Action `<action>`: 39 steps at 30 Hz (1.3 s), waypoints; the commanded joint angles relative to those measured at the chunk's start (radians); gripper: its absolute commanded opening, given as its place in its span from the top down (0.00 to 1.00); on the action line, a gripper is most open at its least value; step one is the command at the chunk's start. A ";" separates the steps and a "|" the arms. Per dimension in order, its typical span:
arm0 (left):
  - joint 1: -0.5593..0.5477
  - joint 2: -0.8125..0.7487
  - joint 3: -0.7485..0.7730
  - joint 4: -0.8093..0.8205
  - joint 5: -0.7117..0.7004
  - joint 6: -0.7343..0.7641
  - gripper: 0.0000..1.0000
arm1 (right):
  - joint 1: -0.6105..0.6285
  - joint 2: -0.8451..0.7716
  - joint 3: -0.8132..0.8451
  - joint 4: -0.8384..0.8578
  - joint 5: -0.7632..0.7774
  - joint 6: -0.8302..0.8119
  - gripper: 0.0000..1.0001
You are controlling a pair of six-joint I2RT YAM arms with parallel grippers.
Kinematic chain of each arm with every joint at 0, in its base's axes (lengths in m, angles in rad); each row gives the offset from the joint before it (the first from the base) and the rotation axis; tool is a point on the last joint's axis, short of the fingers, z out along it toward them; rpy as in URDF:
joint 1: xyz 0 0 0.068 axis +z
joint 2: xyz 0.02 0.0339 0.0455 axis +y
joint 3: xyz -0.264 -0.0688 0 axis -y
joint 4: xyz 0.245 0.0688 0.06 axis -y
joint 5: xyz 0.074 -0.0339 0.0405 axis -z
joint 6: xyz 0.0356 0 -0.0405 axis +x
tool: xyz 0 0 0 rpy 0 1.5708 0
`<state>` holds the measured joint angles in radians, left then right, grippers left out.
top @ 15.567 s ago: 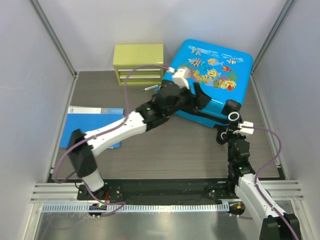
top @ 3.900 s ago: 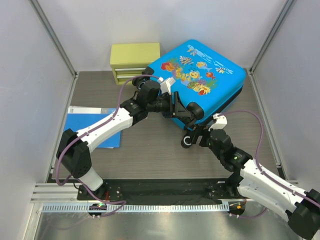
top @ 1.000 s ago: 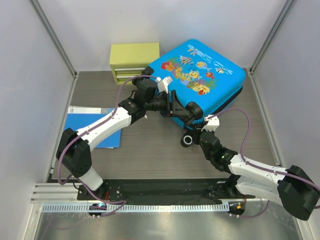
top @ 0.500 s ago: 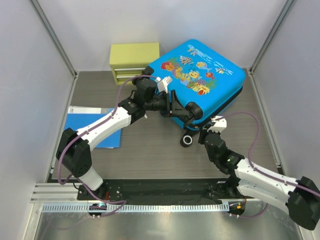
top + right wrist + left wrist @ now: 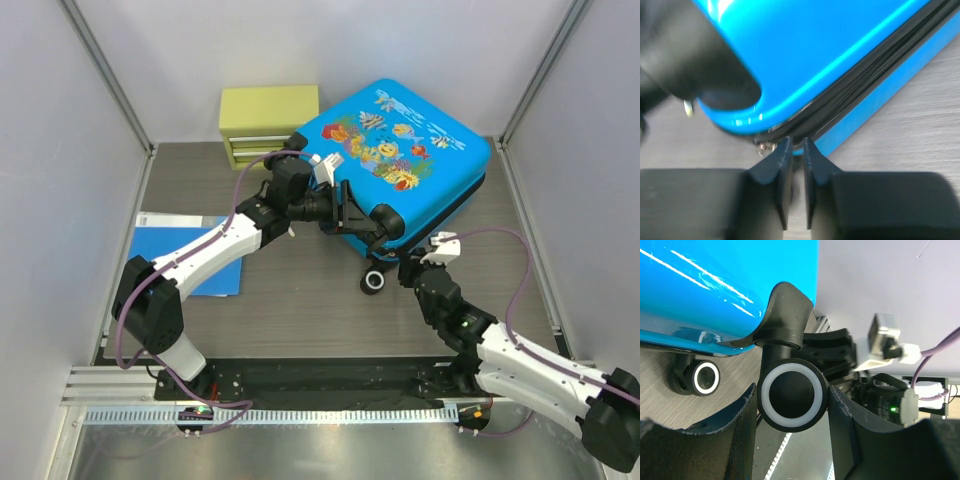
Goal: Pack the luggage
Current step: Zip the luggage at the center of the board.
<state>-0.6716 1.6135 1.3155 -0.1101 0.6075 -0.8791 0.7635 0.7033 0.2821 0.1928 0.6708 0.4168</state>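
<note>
The luggage (image 5: 420,150), a bright-blue hard shell with a fish print, lies flat at the back right of the table. My left gripper (image 5: 383,230) is shut on one of its black corner wheels (image 5: 792,395), with a finger pressed against each side. A second wheel (image 5: 374,281) rests on the table below it. My right gripper (image 5: 408,268) is at the near corner, its tips (image 5: 796,145) against the black zipper seam (image 5: 865,75). Its jaws stand a narrow slit apart with nothing visible between them. A small metal zipper pull (image 5: 762,148) hangs just left of the tips.
A yellow-green drawer box (image 5: 270,125) stands behind the left arm, next to the luggage. A flat blue folder (image 5: 190,250) lies at the left edge. White walls and metal posts close in the table on three sides.
The right gripper moved to the left at the luggage's near corner; its jaws closed and then parted slightly. The left gripper has closed on the wheel.
</note>
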 commanded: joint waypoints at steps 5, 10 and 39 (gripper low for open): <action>0.107 -0.046 0.013 0.148 -0.196 0.066 1.00 | 0.002 0.102 0.065 0.003 -0.143 0.056 0.53; 0.107 -0.043 0.016 0.118 -0.183 0.083 1.00 | 0.007 0.061 0.043 0.039 -0.160 0.089 0.45; 0.107 -0.056 0.031 0.043 -0.169 0.166 1.00 | 0.112 0.269 0.085 0.191 0.145 0.178 0.72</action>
<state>-0.6651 1.6032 1.3106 -0.1402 0.6296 -0.8001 0.8639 0.9565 0.3328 0.2470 0.7166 0.5541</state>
